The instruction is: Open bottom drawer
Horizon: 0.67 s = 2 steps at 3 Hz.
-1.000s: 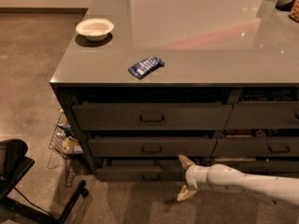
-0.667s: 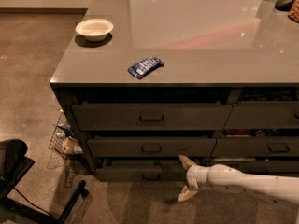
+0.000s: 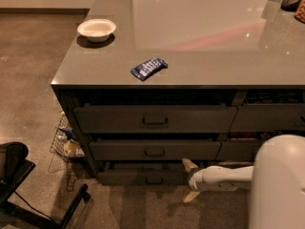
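Observation:
The bottom drawer [image 3: 138, 177] is the slimmest dark grey front, lowest in the wide left stack. Its small dark centre pull [image 3: 153, 180] is just above the floor. A dark gap shows above its front. My gripper [image 3: 190, 181] reaches in from the right on a white arm, low near the floor. It is in front of the right end of the bottom drawer front, to the right of the pull. Its two tan fingers [image 3: 189, 165] are spread apart, one above the other, and hold nothing.
Two taller wide drawers [image 3: 152, 119] sit above, and a similarly wide stack [image 3: 267, 118] is to the right. On the counter top [image 3: 205, 66] lie a white bowl [image 3: 96, 29] and a blue packet [image 3: 148, 67]. A wire basket [image 3: 64, 144] and a black chair base [image 3: 28, 194] stand at the left.
The gripper has moved a little lower by the bottom drawer. A large white part of the arm has come into view at the lower right.

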{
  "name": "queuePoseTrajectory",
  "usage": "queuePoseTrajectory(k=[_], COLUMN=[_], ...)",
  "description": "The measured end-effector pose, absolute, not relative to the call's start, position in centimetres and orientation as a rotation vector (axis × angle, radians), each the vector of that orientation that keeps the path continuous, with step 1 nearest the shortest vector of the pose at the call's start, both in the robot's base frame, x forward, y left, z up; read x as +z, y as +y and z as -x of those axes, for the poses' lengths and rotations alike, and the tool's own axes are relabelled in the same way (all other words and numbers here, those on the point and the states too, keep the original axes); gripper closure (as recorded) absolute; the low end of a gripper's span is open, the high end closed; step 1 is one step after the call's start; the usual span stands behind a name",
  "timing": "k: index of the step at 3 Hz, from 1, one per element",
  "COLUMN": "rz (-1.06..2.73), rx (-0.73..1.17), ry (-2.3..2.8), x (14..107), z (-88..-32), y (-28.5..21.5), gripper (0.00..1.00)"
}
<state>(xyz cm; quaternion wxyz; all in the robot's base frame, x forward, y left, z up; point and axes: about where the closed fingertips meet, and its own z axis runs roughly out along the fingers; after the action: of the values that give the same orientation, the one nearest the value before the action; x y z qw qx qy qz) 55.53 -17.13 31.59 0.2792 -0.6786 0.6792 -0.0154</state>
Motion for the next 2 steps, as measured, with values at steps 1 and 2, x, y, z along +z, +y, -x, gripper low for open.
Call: queuePoseTrajectory(k=[1, 2], rz=[1.856, 1.871], rx=[-0.091, -0.123], ry=[1.845, 1.876], x=[28.9, 26.8], z=[-57.3, -58.0], y=[-18.7, -20.4], gripper=[0.00, 0.00])
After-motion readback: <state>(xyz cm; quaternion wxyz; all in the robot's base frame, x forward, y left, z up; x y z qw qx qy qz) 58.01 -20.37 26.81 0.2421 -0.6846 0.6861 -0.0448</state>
